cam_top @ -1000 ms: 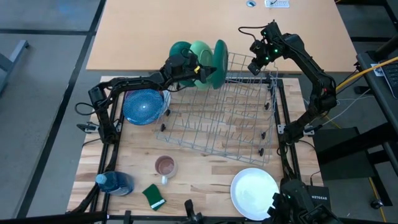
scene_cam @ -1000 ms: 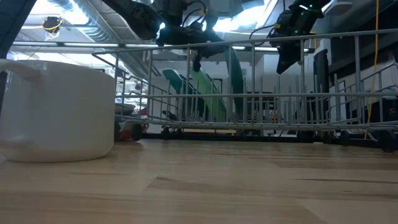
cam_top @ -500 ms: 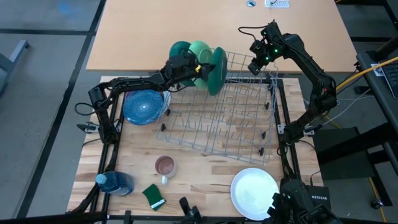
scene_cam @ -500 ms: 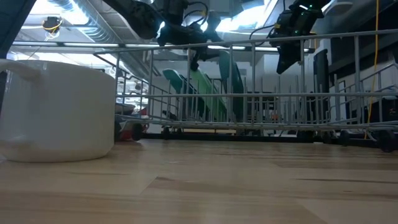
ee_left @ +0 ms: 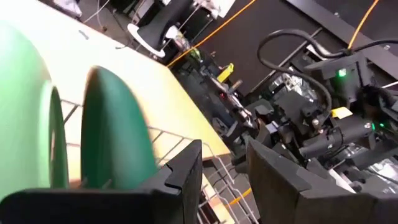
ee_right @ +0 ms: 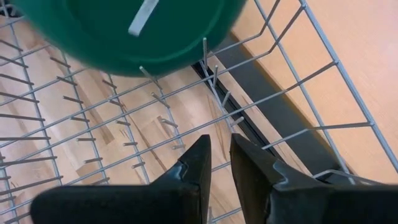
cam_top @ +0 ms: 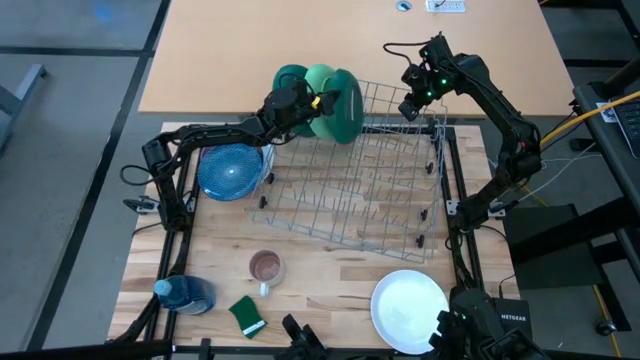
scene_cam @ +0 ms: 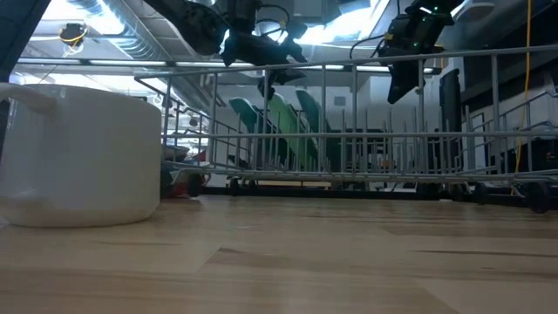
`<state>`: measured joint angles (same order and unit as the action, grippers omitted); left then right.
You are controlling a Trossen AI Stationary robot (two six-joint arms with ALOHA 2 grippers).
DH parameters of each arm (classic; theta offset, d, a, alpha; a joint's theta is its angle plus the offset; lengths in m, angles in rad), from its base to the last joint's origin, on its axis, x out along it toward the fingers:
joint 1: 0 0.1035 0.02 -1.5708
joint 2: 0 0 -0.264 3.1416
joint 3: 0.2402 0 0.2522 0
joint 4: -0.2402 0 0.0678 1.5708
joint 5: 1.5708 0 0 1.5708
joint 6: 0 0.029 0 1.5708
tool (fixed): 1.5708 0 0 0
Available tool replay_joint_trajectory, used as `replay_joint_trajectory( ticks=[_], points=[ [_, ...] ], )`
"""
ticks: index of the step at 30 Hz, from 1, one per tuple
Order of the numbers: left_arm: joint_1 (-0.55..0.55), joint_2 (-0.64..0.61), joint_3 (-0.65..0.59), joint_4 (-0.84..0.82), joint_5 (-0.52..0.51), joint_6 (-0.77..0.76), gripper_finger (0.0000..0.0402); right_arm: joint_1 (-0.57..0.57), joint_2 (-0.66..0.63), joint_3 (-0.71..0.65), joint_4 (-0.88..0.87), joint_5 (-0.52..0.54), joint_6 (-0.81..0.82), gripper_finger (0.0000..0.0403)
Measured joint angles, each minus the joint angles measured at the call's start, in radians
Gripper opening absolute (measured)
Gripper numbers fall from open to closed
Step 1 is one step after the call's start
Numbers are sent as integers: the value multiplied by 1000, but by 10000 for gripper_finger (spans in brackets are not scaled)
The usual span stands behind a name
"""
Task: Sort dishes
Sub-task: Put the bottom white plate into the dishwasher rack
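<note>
The left gripper (cam_top: 300, 103) hangs over the far left corner of the wire dish rack (cam_top: 350, 190), and in its own wrist view its dark fingers (ee_left: 186, 171) stand apart with nothing between them: a moderate gap, empty. Just beside it, the dark green plate (cam_top: 345, 108) stands on edge in the rack's back row, leaning a little, free of the fingers. It makes the third in a line with the light green plate (cam_top: 322, 88) and another dark green plate (cam_top: 291, 82), so the big greens look racked and this looks like the release step.

The right gripper (cam_top: 415, 103) hovers above the rack's far right corner, fingers (ee_right: 196, 163) set to a narrow slot and carrying nothing.

What's left? A blue plate (cam_top: 230, 170) lies flat just left of the rack, near the left arm, and a white plate (cam_top: 408, 306) sits at the near edge of the table (cam_top: 330, 278), well apart from both grippers. The likely next call is for the left arm to pull clear of the green row without knocking it, then drop to the blue plate, which, lying flat, will need a grip at its rim.
</note>
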<state>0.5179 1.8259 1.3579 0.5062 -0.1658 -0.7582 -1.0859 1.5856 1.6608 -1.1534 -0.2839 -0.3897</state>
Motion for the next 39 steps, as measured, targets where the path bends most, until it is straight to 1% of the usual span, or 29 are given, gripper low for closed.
replay_joint_trajectory(
  ticks=[5, 8, 10, 14, 18, 21, 24, 27, 30, 32, 35, 39],
  points=[
    [-4, 0, -1, 39, -2, 30, 114, 0, 0, 0, 0, -60, 1, 65],
    [-5, 0, -2, 100, -1, 69, 113, 0, 0, 0, 0, -69, 0, 65],
    [-9, 0, -2, 138, 21, 115, 113, 0, 0, 0, -1, -69, 0, 65],
    [-29, 0, -2, 195, 137, 190, 113, 0, 0, 0, -9, -69, 0, 65],
    [-77, 0, -2, 183, 285, 264, 113, 0, 0, 0, -37, -70, 0, 65],
    [-129, 0, -2, 185, 384, 377, 113, 0, 0, 0, -80, -70, 0, 65],
    [-190, 0, -2, 183, 438, 481, 113, 0, 0, 0, -121, -74, 0, 65],
    [-248, 0, -1, 180, 471, 544, 113, 0, 0, 0, -175, -107, 0, 65],
    [-305, 0, -1, 125, 512, 610, 113, 10, 0, 0, -229, -183, 0, 65],
    [-345, 0, -1, 67, 527, 657, 113, 33, -4, 0, -253, -214, 0, 65],
    [-398, 0, -1, -31, 530, 739, 113, 88, -32, 0, -286, -225, 0, 65],
    [-452, 0, -1, -156, 531, 817, 113, 202, -88, 0, -301, -224, 36, 65]
  ],
)
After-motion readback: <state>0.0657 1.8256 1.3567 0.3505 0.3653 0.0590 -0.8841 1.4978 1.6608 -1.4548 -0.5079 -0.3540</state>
